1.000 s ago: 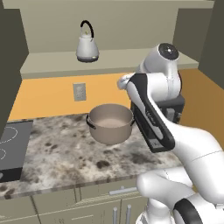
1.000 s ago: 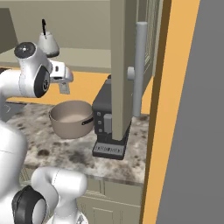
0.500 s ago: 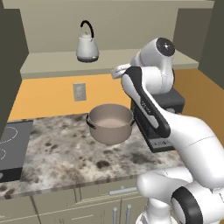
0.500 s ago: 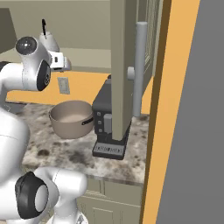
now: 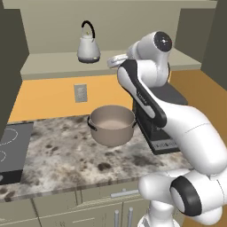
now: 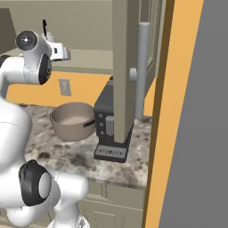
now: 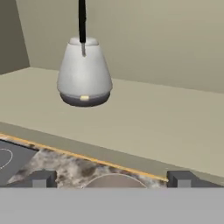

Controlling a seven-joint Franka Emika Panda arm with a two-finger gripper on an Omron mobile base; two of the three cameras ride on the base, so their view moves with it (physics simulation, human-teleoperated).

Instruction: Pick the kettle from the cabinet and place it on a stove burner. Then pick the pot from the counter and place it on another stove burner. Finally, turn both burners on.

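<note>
We see flat, even rendered light with no glare and no clear source. No shade shows under the kettle [image 7: 84,72] on the cabinet [image 7: 144,127] shelf, and the pot [image 5: 111,125] interior darkens slightly. All three views look soft and low in detail, edges undistorted.

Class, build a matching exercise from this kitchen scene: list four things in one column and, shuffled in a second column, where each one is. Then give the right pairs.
Things:
1. kettle
2. pot
3. pincer
4. cooktop

Places:
A. on the granite counter
B. raised at shelf height, right of the kettle
C. set in the counter's left end
D. on the cabinet shelf

Pairs: 1-D, 2-A, 3-B, 4-C
</note>
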